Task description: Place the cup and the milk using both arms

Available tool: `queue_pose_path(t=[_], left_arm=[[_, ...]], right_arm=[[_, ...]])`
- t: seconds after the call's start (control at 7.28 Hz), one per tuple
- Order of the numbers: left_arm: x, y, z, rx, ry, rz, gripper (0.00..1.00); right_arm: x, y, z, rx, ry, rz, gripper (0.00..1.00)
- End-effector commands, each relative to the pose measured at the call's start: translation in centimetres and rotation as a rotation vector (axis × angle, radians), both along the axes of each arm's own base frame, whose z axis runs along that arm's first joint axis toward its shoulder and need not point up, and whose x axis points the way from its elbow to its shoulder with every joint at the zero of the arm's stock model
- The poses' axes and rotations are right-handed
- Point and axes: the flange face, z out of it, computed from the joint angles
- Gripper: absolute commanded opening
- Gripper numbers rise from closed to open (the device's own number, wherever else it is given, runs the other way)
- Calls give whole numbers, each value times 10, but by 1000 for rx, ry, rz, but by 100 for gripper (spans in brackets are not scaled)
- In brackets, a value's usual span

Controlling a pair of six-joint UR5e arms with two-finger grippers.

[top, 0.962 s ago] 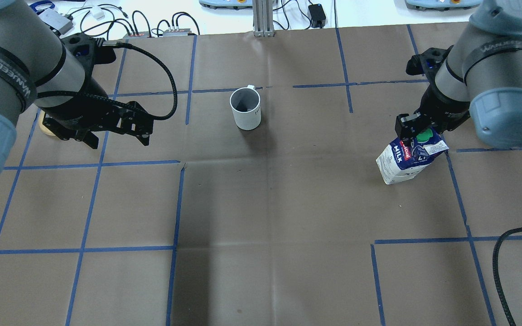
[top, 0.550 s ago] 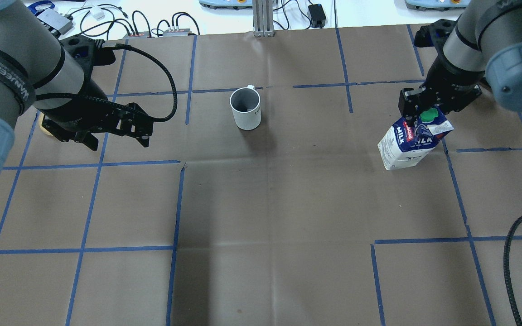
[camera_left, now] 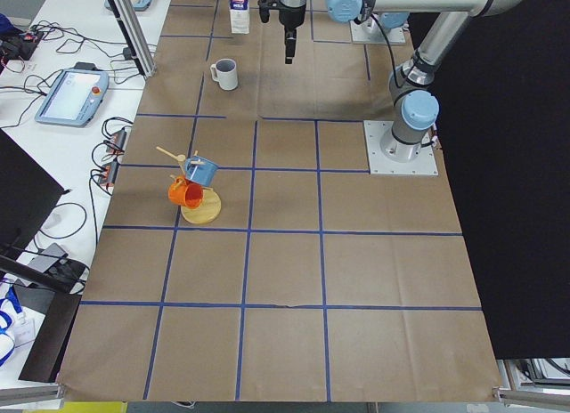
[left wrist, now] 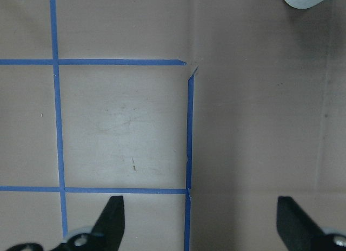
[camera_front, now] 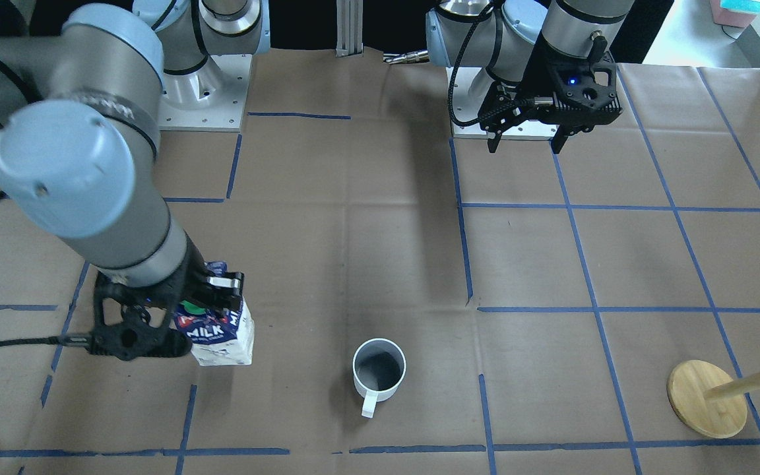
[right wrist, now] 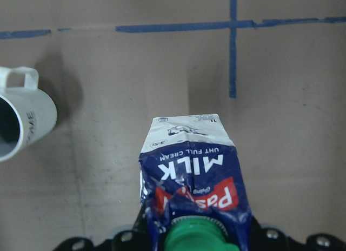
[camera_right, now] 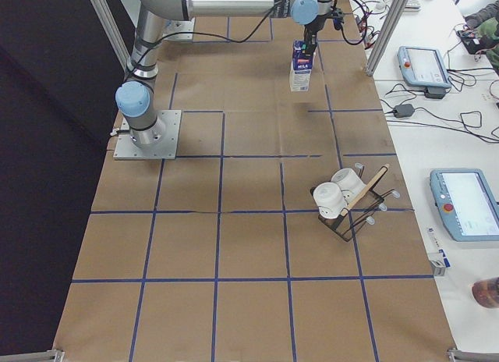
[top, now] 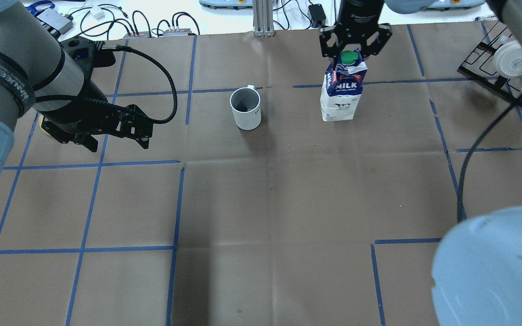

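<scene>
The cup (top: pixel 245 108) stands upright at the far middle of the table, its handle pointing away from the robot; it also shows in the front view (camera_front: pixel 379 373). The milk (top: pixel 340 90) is upright to the cup's right, about two cups' widths away. My right gripper (top: pixel 350 53) is shut on the milk's top by the green cap, reaching down from above (camera_front: pixel 205 300). The right wrist view looks down the milk (right wrist: pixel 189 175) with the cup (right wrist: pixel 21 121) at left. The milk is held clear of the table. My left gripper (top: pixel 119 145) (left wrist: pixel 200 224) is open and empty, left of the cup.
A wooden mug tree (camera_front: pixel 706 399) with a blue and an orange cup stands at the robot's far left. A black wire rack (top: pixel 505 63) with white cups stands at the far right. The right arm's cable (top: pixel 465 149) hangs over the table's right part.
My right arm has carried the milk from the table's right side leftward and farther away, next to the cup; the carton stayed about upright. The left arm has hardly moved.
</scene>
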Motion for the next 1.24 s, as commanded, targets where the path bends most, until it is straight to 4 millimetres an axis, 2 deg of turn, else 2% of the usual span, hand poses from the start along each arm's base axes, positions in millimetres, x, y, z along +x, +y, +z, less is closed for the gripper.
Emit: queue_pose_path(t=[0.0, 0.14, 0.41, 0.55, 0.69, 0.82, 1.1], left_arm=[[0, 0, 0, 0, 0, -1, 100], [1, 0, 0, 1, -2, 1, 100], [0, 2, 1, 0, -2, 1, 100], [0, 3, 2, -2, -2, 1, 100], [0, 3, 2, -2, -2, 1, 100], [0, 3, 2, -2, -2, 1, 100], [1, 4, -1, 3, -3, 1, 100]], right_arm=[[78, -33, -41, 20, 7, -35, 54], [86, -38, -51, 19, 7, -61, 55], [89, -40, -55, 29, -21, -83, 55], [93, -41, -67, 43, -17, -94, 57], [101, -43, -77, 38, -19, -85, 63], [105, -42, -78, 40, -34, -82, 97], [106, -43, -75, 53, -85, -87, 100]])
